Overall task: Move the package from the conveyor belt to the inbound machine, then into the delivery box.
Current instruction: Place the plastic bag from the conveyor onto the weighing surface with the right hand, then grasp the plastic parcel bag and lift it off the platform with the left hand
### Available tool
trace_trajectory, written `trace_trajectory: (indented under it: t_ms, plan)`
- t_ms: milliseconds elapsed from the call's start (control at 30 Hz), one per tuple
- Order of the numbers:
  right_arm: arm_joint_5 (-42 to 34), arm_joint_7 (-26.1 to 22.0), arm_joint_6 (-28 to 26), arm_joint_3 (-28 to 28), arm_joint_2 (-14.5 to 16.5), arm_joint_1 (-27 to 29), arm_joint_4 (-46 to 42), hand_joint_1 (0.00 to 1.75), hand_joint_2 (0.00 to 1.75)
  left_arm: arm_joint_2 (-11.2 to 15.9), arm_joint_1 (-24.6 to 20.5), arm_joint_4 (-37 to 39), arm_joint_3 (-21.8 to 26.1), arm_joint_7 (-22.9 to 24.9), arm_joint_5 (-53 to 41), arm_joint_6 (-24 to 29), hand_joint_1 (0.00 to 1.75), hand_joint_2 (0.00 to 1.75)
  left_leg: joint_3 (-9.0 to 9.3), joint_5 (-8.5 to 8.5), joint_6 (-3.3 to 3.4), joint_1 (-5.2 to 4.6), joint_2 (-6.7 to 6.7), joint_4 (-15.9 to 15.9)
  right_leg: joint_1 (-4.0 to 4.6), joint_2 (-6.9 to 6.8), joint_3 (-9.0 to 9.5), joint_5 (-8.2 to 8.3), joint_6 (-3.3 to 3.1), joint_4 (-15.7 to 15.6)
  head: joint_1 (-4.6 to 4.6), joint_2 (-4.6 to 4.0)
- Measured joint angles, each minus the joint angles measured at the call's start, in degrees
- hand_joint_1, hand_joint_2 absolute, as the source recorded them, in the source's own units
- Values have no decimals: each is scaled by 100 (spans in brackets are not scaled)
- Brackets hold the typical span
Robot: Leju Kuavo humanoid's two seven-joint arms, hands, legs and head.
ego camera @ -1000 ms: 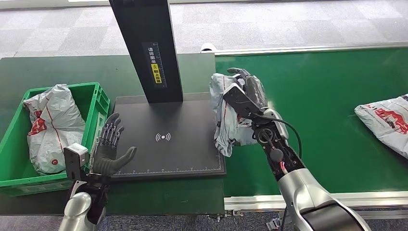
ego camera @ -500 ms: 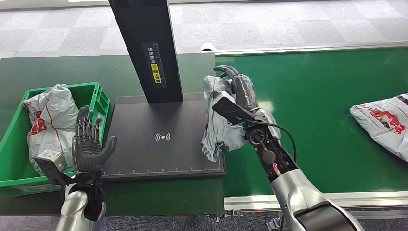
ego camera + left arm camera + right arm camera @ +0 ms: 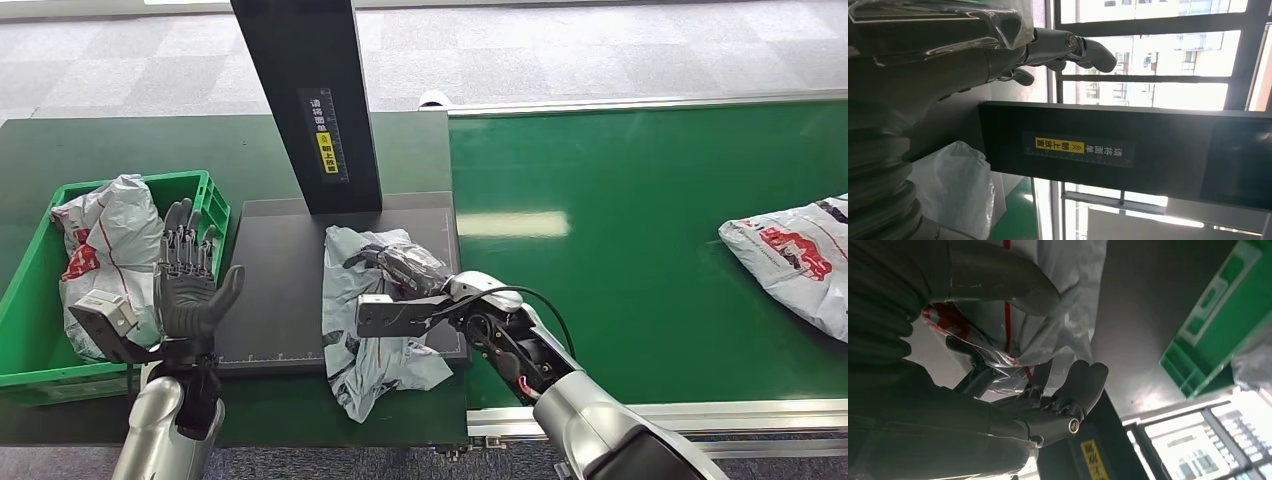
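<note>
While the right robot hand (image 3: 400, 270) grips the package (image 3: 375, 320) at centre frame, the soft, crinkly bag sags over the machine (image 3: 280, 270); bunched film looks the surest hold. Left robot hand (image 3: 190, 290) hangs released beside the box (image 3: 212, 200), lower left. Right wrist view: fingers (image 3: 1078, 390) wrap the film.

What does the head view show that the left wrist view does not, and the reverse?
Head view alone: most of the conveyor belt, a second package waiting on it, and the right hand holding a grey package over the black scanner plate. Left wrist view alone: bright windows behind the scanner. Shared: the open left hand, the scanner post's yellow label and a bagged package.
</note>
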Motion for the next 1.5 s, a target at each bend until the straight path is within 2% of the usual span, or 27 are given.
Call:
trace_trajectory:
  t_ms: [133,300,333,367,433,467,500,700,867,1333,1500]
  plan:
    - [-21,9,349,251,-13,-11,98,175,175,-1,-91,50,-5,50,-18,-26,0,175,3,0,0,1,1,0,1,0,1,0,0,0,0,0]
    - [-79,188,215,393,-13,-44,162,175,175,-1,-105,88,-6,59,-37,-26,0,175,5,0,0,1,1,-1,1,0,5,0,0,0,0,0]
    - [-123,278,95,403,-13,-44,173,161,175,0,-95,87,-4,59,-38,-26,0,175,5,0,0,1,1,-1,1,0,6,0,0,0,0,0]
    - [-189,376,-41,406,-12,-44,182,123,175,1,-79,86,-2,60,-38,-26,0,175,5,0,0,0,0,-1,1,0,7,0,0,0,0,0]
    - [-388,550,-293,372,-12,-44,195,37,175,2,-30,82,1,60,-38,-26,0,175,5,0,0,0,0,0,0,-1,7,0,0,0,1,0]
    - [-503,607,-385,336,-13,-44,198,7,175,2,-4,80,1,60,-38,-26,0,175,6,0,0,0,-1,0,0,-1,7,0,0,0,1,0]
    - [-639,641,-462,282,-13,-42,199,1,175,2,17,78,1,61,-41,-26,0,175,6,0,0,0,-2,0,0,-1,7,0,0,0,1,0]
    - [-1424,606,-732,-228,-23,1,145,0,175,1,41,79,-9,85,-62,-26,0,175,6,0,0,0,-6,0,0,-6,8,0,0,0,0,0]
    - [-1573,560,-814,-532,-31,42,57,0,175,2,41,79,-24,89,-63,-26,0,175,6,0,0,0,-5,0,0,-6,7,0,0,0,1,0]
    - [-1584,558,-829,-699,-32,76,11,0,175,2,41,79,-26,89,-64,-26,0,175,6,0,0,0,-5,0,0,-6,7,0,0,0,1,0]
    - [-1878,419,-920,-790,-30,109,-43,0,175,2,43,80,-29,89,-64,-25,0,175,6,0,0,0,-6,0,0,-6,7,0,0,0,0,0]
